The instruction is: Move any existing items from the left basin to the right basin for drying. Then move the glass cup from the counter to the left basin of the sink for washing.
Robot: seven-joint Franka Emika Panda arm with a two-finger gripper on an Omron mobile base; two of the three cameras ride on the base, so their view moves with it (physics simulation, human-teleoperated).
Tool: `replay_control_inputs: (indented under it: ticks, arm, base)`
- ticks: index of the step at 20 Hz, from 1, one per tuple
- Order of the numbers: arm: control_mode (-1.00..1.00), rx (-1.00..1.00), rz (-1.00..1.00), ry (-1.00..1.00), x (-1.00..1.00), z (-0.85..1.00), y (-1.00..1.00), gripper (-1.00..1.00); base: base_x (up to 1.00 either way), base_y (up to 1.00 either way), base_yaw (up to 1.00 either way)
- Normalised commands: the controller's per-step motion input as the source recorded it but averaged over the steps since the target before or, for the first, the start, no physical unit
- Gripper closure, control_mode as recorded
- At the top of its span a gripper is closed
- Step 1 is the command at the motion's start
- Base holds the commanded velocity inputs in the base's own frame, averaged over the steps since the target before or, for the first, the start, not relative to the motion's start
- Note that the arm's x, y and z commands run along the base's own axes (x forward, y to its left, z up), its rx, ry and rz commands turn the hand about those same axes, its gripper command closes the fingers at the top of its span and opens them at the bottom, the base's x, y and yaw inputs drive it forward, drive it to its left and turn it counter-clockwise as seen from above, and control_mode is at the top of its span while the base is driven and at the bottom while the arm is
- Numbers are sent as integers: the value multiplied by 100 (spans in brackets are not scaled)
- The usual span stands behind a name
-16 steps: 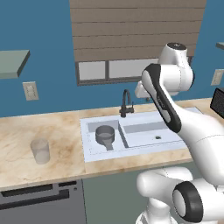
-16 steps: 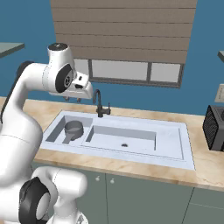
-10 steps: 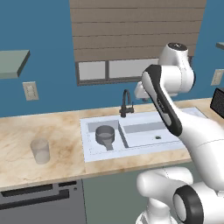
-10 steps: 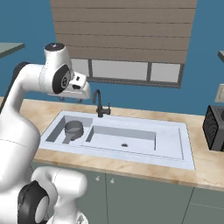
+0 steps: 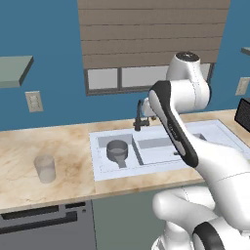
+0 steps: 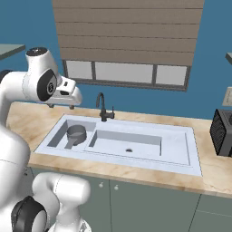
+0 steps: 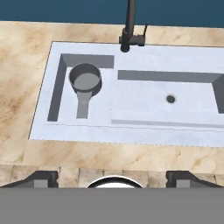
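Above sink [image 7: 131,131], gripper [image 7: 112,177] wide open, empty

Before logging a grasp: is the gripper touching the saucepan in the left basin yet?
Apart. In the hand view the open gripper hangs high over the counter edge, with the saucepan far below in the left basin.

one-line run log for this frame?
gripper: open, high above sink | saucepan: left basin | glass cup: counter | moved: none
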Motion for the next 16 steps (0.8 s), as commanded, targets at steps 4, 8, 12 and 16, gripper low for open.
replay_control_inputs:
  ticks: [4,8,12,16]
  arm:
    - [-100,-1,-1,1,-1,0,20,-100]
    - [-100,0,-2,6,0,-13,12,-100]
    - [-100,0,-1,10,-1,-29,1,-100]
    - [-100,0,-5,12,0,-27,8,-100]
  base:
    - [0,0,0]
    - [0,0,0]
    - [0,0,0]
    - [0,0,0]
